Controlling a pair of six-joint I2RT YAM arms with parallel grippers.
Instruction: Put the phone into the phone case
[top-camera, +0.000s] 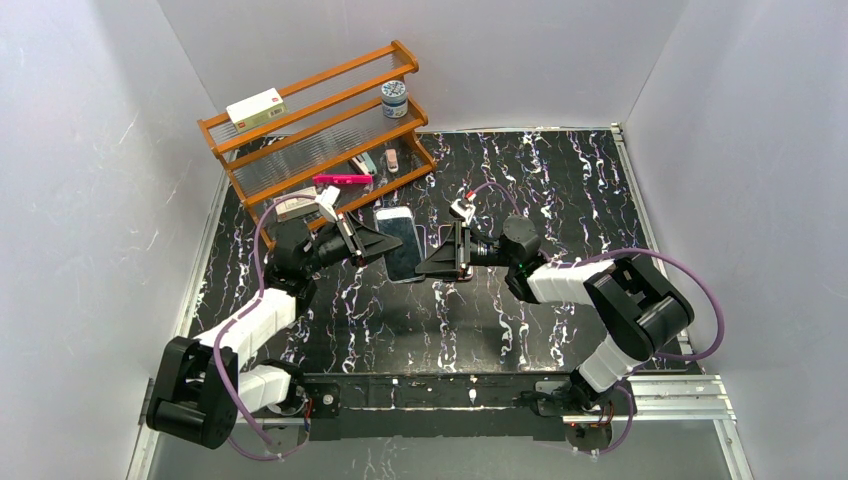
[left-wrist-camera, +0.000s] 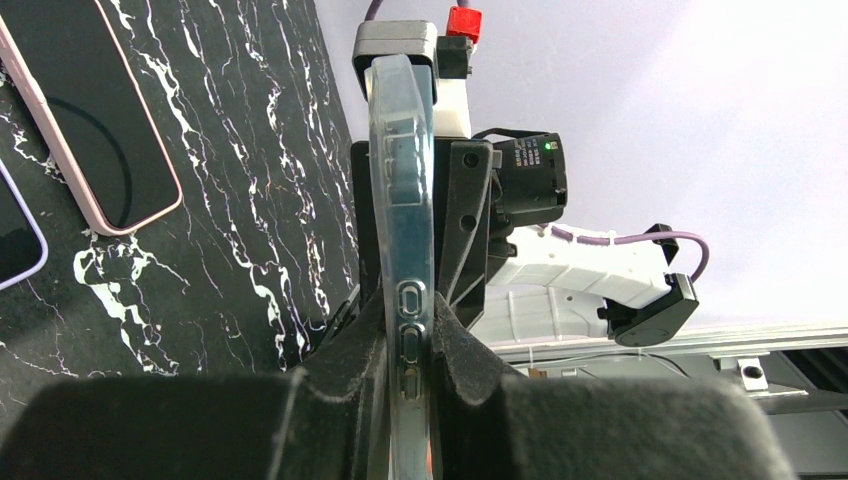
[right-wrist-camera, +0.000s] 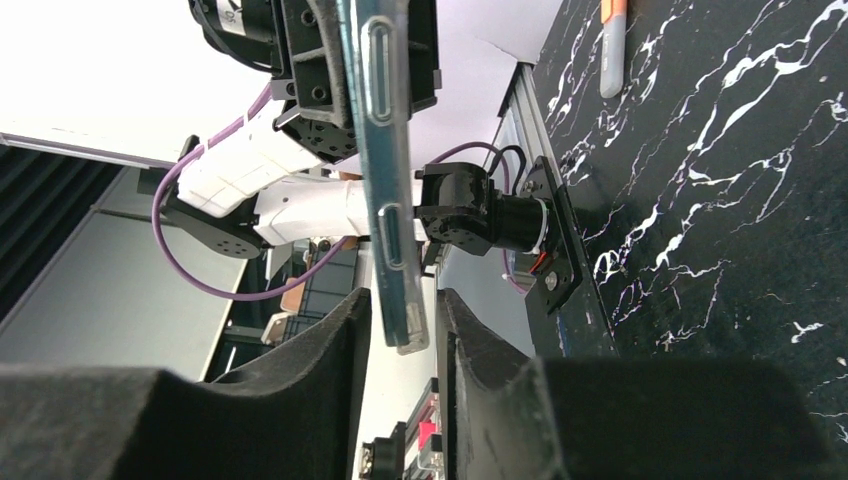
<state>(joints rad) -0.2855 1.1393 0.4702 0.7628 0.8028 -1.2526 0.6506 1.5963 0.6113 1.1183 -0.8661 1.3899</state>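
Note:
A clear phone case (left-wrist-camera: 400, 200) shows edge-on, held up in the air between my two grippers. My left gripper (left-wrist-camera: 412, 310) is shut on one end of it. The case's other end (right-wrist-camera: 385, 150) hangs between the fingers of my right gripper (right-wrist-camera: 405, 310), which is open with a gap on each side. I cannot tell whether anything is inside the case. A phone with a pink rim and dark screen (left-wrist-camera: 100, 110) lies flat on the black marble table, under the grippers in the top view (top-camera: 396, 230). Part of a second, lavender-rimmed phone (left-wrist-camera: 15, 245) lies beside it.
A wooden rack (top-camera: 310, 110) stands at the back left with a white box (top-camera: 255, 108), a small jar (top-camera: 394, 98), a pink bar (top-camera: 342, 179) and other small items. White walls close in both sides. A metal rail (top-camera: 660, 395) runs along the near edge.

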